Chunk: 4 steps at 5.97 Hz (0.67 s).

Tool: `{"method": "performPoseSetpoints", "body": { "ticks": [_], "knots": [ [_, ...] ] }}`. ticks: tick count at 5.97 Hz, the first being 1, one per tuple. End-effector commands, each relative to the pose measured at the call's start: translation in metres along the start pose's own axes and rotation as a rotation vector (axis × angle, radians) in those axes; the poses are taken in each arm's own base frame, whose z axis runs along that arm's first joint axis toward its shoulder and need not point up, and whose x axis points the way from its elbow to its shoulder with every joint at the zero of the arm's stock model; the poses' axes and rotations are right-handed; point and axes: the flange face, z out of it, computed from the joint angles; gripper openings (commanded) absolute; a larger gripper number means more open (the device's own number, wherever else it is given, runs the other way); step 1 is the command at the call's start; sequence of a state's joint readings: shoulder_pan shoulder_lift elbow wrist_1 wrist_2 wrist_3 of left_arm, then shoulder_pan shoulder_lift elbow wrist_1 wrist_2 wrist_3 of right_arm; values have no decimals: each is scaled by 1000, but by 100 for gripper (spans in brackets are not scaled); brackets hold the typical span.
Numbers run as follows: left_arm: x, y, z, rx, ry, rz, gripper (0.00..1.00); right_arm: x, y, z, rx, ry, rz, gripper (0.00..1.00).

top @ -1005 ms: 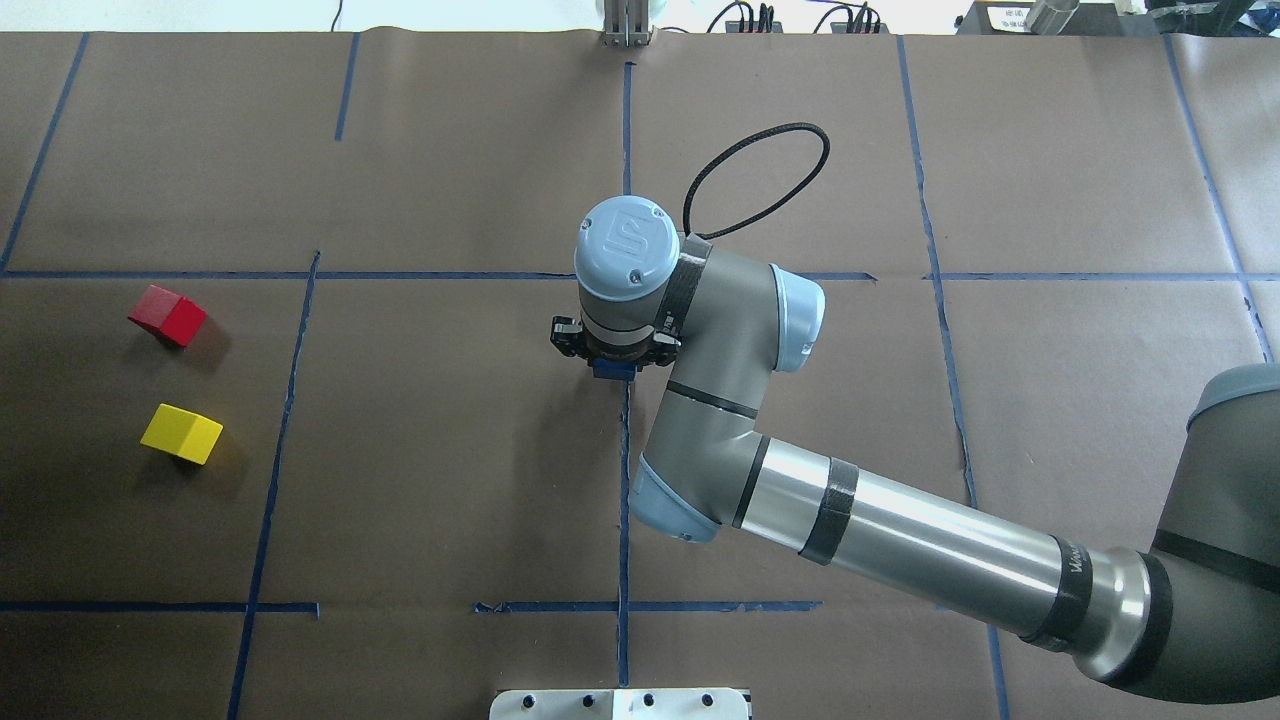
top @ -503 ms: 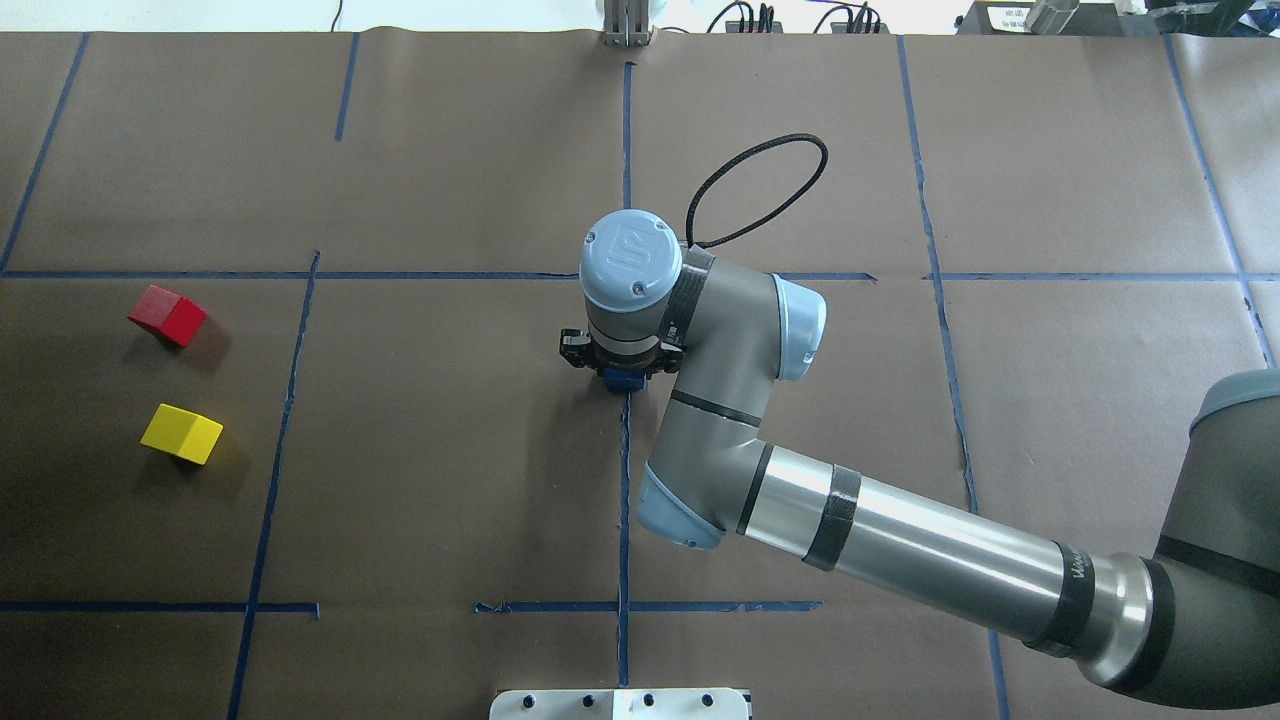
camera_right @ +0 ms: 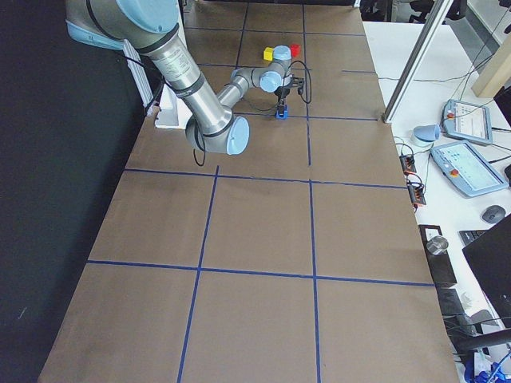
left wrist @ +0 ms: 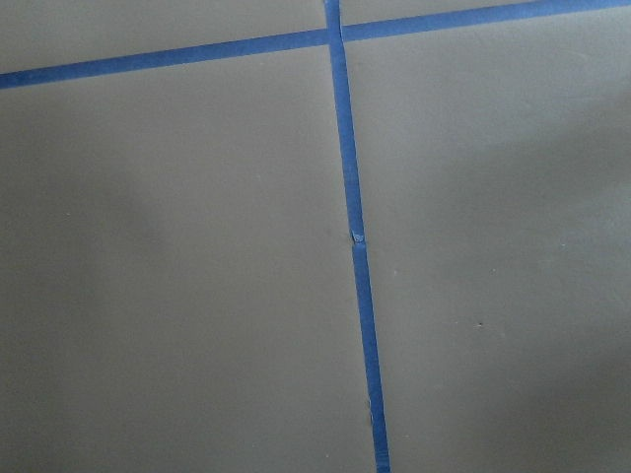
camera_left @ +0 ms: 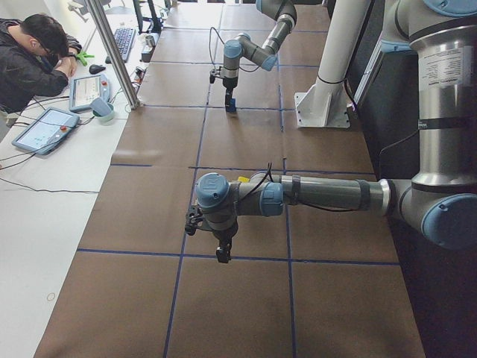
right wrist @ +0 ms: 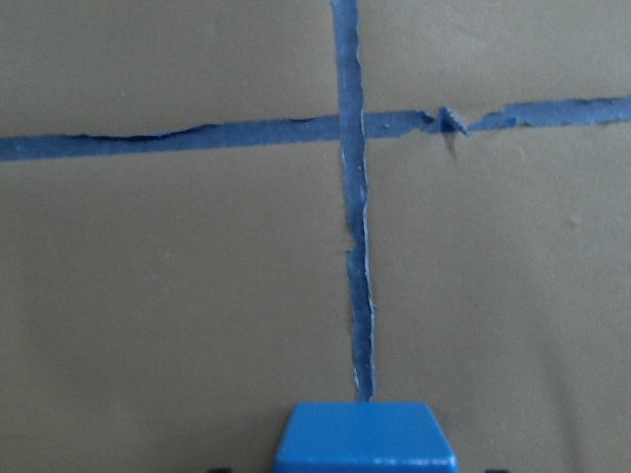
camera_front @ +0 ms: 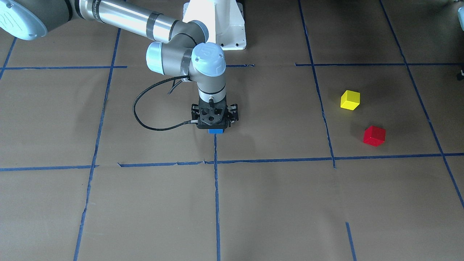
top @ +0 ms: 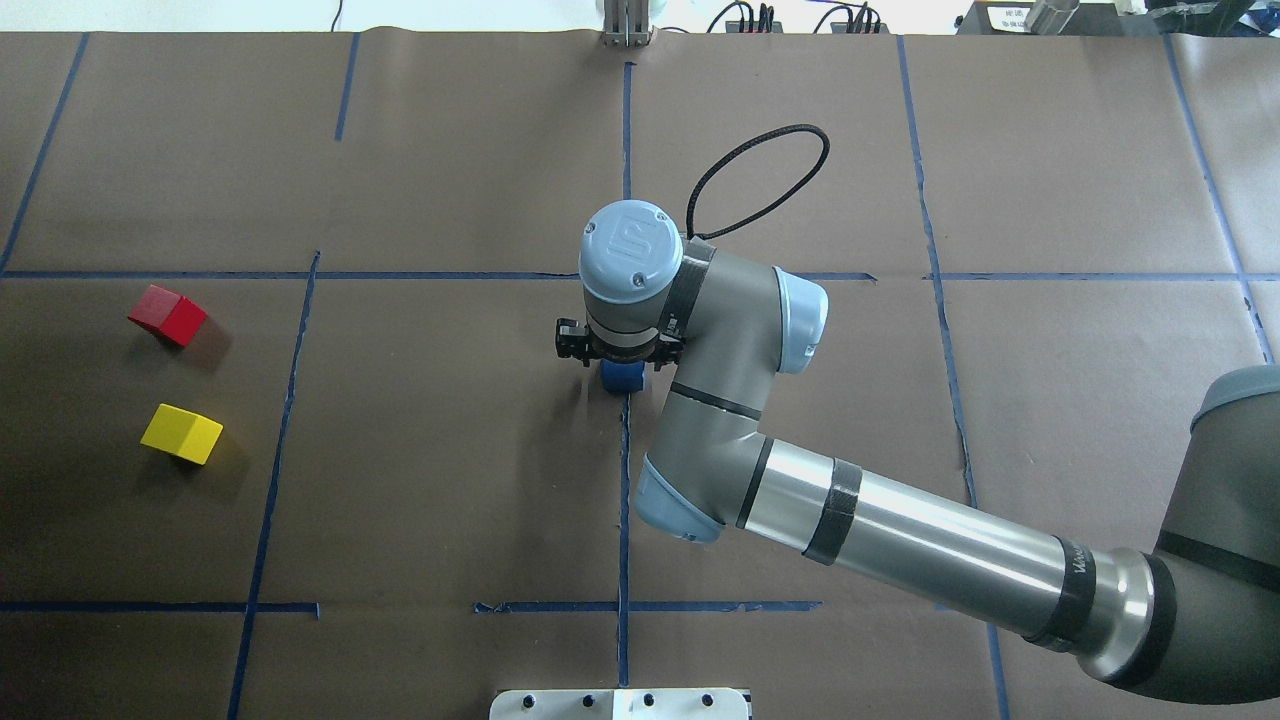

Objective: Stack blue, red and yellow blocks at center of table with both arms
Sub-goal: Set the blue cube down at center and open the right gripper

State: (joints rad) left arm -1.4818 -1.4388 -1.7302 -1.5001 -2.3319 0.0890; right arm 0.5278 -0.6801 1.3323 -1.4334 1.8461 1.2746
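Exterior front-facing is showing my right gripper [camera_front: 216, 126] standing straight over the blue block [camera_front: 216, 131], which is sitting on a tape line [camera_front: 216, 188] at the centre of the table [camera_front: 290, 210]. The yellow block [camera_front: 350, 100] and red block [camera_front: 374, 136] are lying well apart from it. Overhead exterior is agreeing. Exterior left is showing my left gripper [camera_left: 221, 253] hanging above bare table; whether it is parted I cannot tell. Right wrist-mounted is showing dark tips just clear of the blue sides, so I am judging those jaws apart. I am expecting light, stiff, smooth blocks, best taken by flat opposite faces.
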Motion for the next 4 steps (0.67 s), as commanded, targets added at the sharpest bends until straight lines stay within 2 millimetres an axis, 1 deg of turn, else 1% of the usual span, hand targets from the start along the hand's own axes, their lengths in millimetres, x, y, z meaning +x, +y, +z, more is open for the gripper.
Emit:
{"method": "performPoseSetpoints", "body": {
  "ticks": [1, 2, 3, 4],
  "knots": [
    [0, 0, 0, -1, 0, -1, 100, 39, -61, -46, 5, 42, -22, 100],
    [0, 0, 0, -1, 0, -1, 100, 100, -105, -61, -27, 41, -37, 100],
    [1, -1, -1, 2, 0, 2, 100, 178, -134, -82, -35, 32, -71, 100],
    [5, -2, -6, 12, -1, 12, 100, 261, -153, -102, -40, 29, -105, 100]
  ]
}}
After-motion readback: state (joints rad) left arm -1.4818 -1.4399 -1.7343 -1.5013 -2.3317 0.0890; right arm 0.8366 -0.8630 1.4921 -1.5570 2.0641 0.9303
